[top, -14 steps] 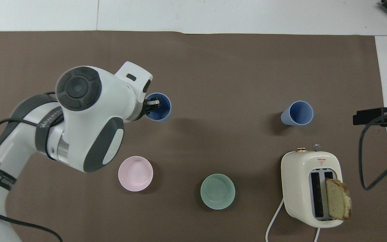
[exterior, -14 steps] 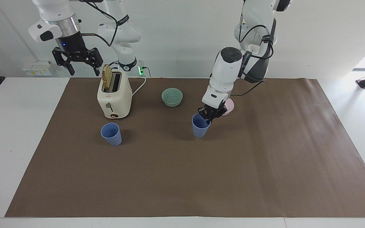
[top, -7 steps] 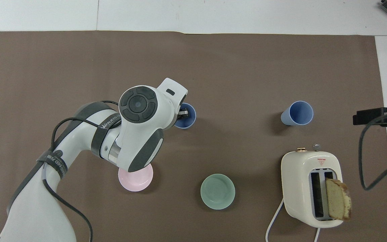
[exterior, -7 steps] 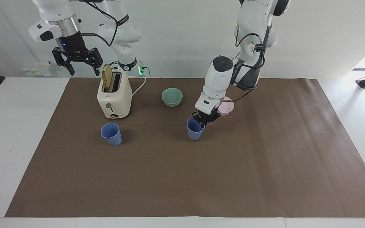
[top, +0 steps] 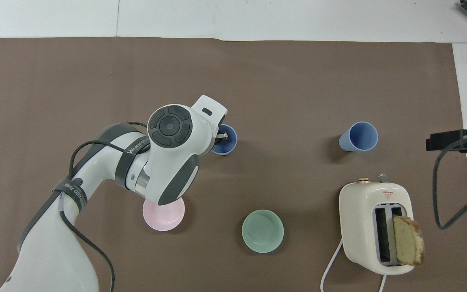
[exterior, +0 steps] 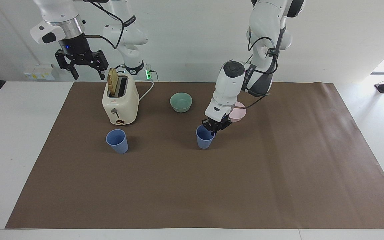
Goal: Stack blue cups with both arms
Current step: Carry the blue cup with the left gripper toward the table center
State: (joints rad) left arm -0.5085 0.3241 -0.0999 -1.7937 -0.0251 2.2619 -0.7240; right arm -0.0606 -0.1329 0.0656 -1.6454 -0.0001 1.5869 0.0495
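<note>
One blue cup (exterior: 204, 139) (top: 228, 142) is held upright by its rim in my left gripper (exterior: 213, 130) (top: 222, 137), which is shut on it, one finger inside the cup. The cup sits low over the brown mat, close by the pink bowl; I cannot tell if its base touches. The other blue cup (exterior: 117, 141) (top: 359, 136) stands upright on the mat, farther from the robots than the toaster. My right gripper (exterior: 88, 74) hangs open and empty, high over the right arm's end of the table near the toaster, waiting.
A cream toaster (exterior: 120, 103) (top: 375, 227) with a bread slice (exterior: 112, 81) sticking up stands near the right arm. A mint-green bowl (exterior: 181, 102) (top: 262, 231) and a pink bowl (exterior: 239, 112) (top: 162, 217) sit nearer the robots. The brown mat (exterior: 192, 193) covers the table.
My left gripper has lowered its blue cup toward the mat, slowing in the last half second. The right arm has not moved.
</note>
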